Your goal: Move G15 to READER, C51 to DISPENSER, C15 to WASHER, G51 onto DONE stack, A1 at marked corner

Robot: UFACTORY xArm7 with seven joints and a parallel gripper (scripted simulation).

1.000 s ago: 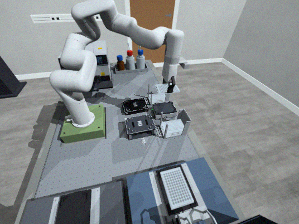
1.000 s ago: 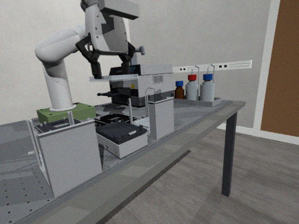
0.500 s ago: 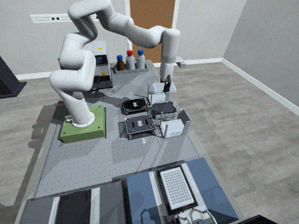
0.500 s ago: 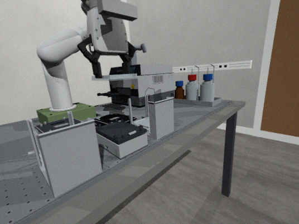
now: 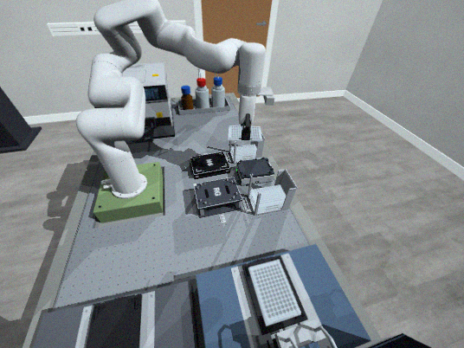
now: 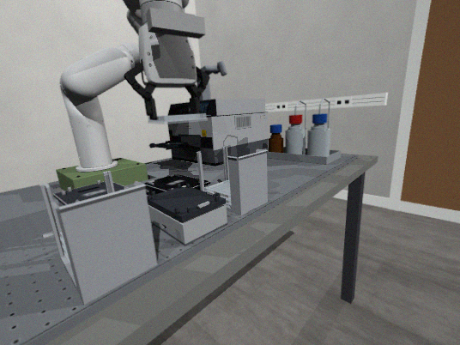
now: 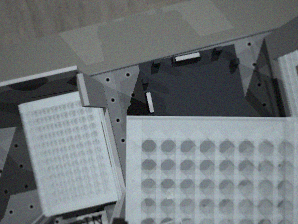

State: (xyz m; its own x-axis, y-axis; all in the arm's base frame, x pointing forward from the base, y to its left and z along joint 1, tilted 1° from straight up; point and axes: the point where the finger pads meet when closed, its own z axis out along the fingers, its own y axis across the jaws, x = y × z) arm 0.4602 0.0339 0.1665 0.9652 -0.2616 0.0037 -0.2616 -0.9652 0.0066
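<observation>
White well-dotted plastic plate [image 7: 210,170] sits in the black-fingered pincer [image 6: 173,112]. Below it, a dark-topped grey box station [image 6: 189,212]. Behind, a flat green base block [image 6: 129,171] under the white arm.

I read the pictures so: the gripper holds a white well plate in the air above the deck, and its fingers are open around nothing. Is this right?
One part is wrong. The gripper is not open around nothing: its fingers are shut on the white well plate, gripping its two edges. The exterior view shows this. The rest holds: the plate hangs in the air above the deck.
</observation>
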